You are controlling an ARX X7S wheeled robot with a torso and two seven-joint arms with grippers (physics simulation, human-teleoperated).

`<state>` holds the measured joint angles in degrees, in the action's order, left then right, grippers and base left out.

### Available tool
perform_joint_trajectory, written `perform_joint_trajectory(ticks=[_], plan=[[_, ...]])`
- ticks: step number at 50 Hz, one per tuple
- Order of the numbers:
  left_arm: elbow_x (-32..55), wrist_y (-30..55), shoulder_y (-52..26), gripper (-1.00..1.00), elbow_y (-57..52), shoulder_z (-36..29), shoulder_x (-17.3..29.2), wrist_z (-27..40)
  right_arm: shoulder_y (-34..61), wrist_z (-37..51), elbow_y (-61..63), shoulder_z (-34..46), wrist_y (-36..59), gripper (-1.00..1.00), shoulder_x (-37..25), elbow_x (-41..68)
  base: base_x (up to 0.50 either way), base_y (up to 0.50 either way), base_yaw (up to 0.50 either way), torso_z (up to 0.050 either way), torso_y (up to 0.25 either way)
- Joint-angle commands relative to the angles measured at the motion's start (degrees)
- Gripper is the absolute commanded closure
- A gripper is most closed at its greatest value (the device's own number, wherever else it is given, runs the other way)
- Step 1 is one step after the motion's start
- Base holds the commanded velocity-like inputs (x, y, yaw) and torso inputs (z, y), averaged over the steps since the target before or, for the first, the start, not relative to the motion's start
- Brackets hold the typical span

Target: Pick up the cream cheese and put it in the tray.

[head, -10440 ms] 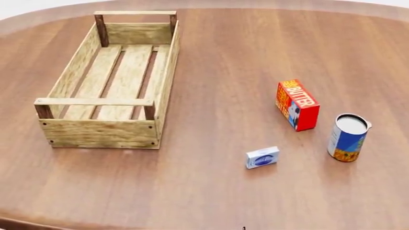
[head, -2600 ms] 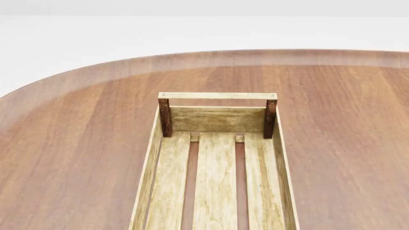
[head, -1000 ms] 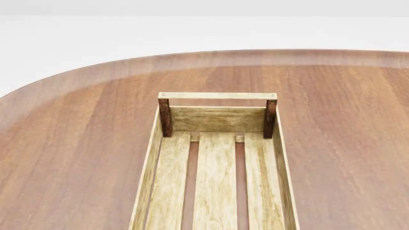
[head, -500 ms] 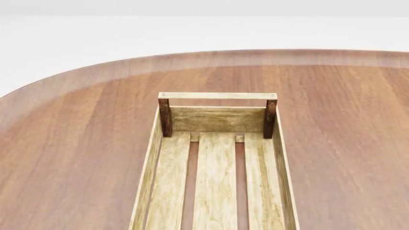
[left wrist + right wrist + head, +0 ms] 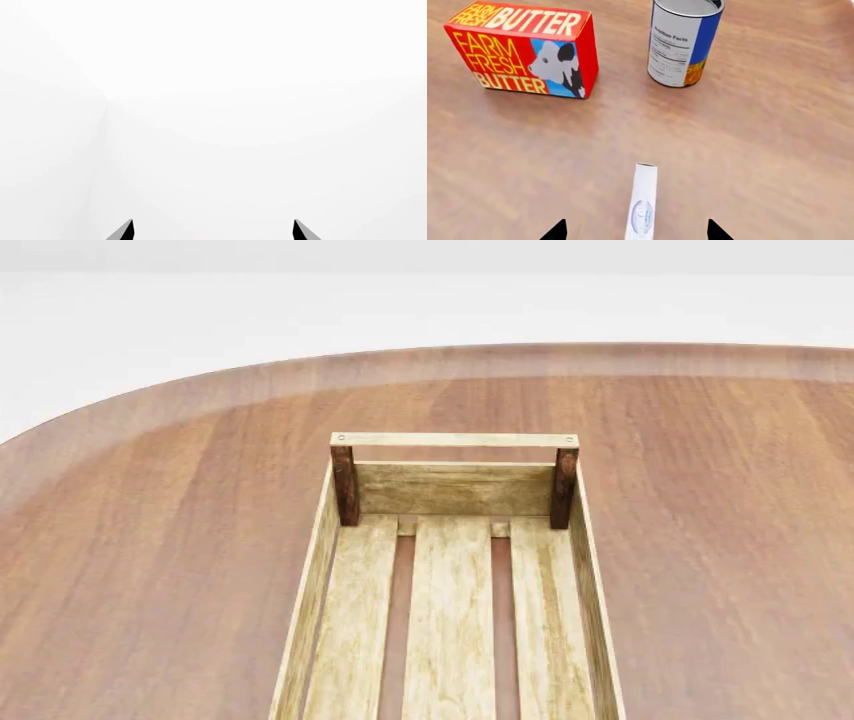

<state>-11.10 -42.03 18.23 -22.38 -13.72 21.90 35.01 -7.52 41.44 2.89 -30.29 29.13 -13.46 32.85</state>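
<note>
Cream cheese [image 5: 642,205] only in right wrist view; tray [image 5: 583,570] only overhead.

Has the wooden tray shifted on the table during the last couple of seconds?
No. In the head view the tray sits exactly where it did in the recent pictures: its far handle rail lies at the same spot against the curved far edge of the table.

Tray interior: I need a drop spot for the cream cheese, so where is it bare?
All three floor slats of the tray, from the far end wall forward, lie bare. Clutter sits elsewhere: the butter box and can beyond the cream cheese.
</note>
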Motion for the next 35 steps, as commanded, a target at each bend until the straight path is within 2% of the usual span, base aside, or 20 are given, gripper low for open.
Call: perform_joint_trajectory(ticks=[1,35], plan=[[-0.07,0.13,-0.21,-1.00,0.20,-0.24,0.08,0.19,1.34,-0.47,-3.09,0.56,-0.30,-1.00,-0.39,-0.21,0.00,0.00,0.00,0.000,0.000],[-0.22,0.05,-0.13,-1.00,0.09,-0.59,0.69,0.84,4.54,-1.22,-11.69,1.41,-0.76,-1.00,-1.70,-0.91,0.00,0.00,0.00,0.000,0.000]])
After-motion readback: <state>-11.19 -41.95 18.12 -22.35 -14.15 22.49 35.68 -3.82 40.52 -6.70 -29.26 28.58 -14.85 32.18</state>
